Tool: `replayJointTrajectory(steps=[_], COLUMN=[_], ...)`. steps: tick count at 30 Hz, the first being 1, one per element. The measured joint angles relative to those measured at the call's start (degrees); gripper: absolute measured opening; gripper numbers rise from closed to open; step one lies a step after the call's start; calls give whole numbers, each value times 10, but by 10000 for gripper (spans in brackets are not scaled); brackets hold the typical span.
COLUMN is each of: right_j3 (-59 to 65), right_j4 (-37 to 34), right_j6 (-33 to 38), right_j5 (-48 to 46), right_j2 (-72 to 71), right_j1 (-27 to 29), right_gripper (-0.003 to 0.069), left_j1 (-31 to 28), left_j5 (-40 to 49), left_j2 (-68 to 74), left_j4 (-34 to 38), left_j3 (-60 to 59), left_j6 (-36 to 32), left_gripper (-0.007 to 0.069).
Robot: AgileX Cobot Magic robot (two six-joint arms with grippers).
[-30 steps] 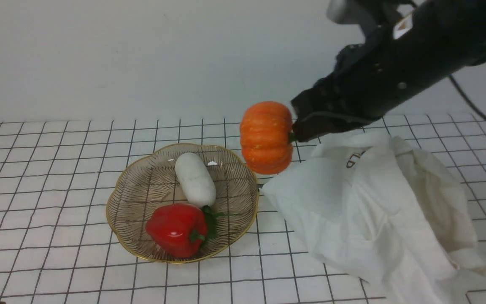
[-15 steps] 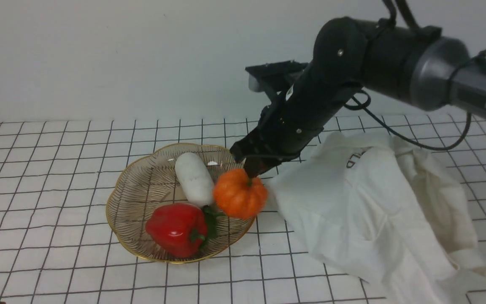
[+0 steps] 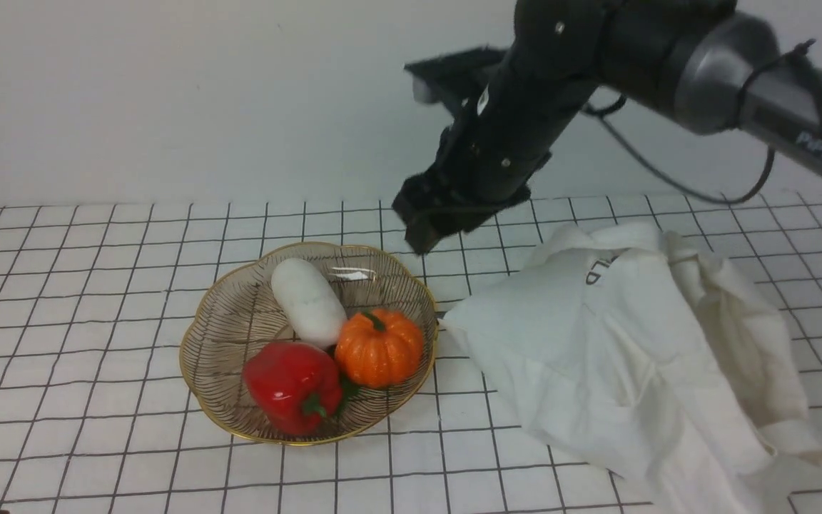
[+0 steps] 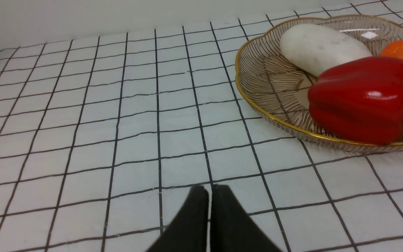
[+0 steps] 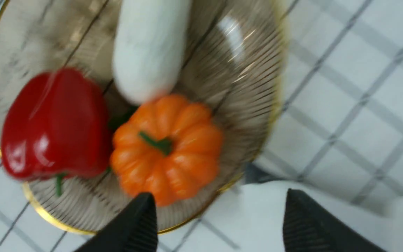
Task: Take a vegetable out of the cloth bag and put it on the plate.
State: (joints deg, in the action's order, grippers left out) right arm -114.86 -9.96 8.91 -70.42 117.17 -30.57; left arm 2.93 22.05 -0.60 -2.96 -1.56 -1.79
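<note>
hand [image 5: 220, 222] spread wide and empty, i hover beyond the plate [image 3: 215, 400], the pumpkin [image 3: 379, 348] resting inside it. best lift straight clear, jaws kept apart.

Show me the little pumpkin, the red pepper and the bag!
Pumpkin [image 3: 379, 353]: front view, its orange side.
Red pepper [image 3: 290, 382]: front view, its shiny skin.
Bag [image 3: 639, 357]: front view, its white cloth.
</note>
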Motion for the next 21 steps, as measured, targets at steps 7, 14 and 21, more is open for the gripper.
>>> replayJointTrajectory(steps=[7, 14, 21], right_j3=[27, 177, 477], right_j4=[123, 168, 171], right_j6=[-55, -101, -136], right_j5=[-11, -18, 136], right_j2=[-194, -475, -774], right_j1=[11, 38, 39], right_gripper=[64, -13, -14], left_j1=[0, 0, 0], left_j5=[0, 0, 0], left_j2=[0, 0, 0], left_j4=[0, 0, 0], left_j3=[0, 0, 0], left_j6=[0, 0, 0], left_gripper=[-8, -8, -8])
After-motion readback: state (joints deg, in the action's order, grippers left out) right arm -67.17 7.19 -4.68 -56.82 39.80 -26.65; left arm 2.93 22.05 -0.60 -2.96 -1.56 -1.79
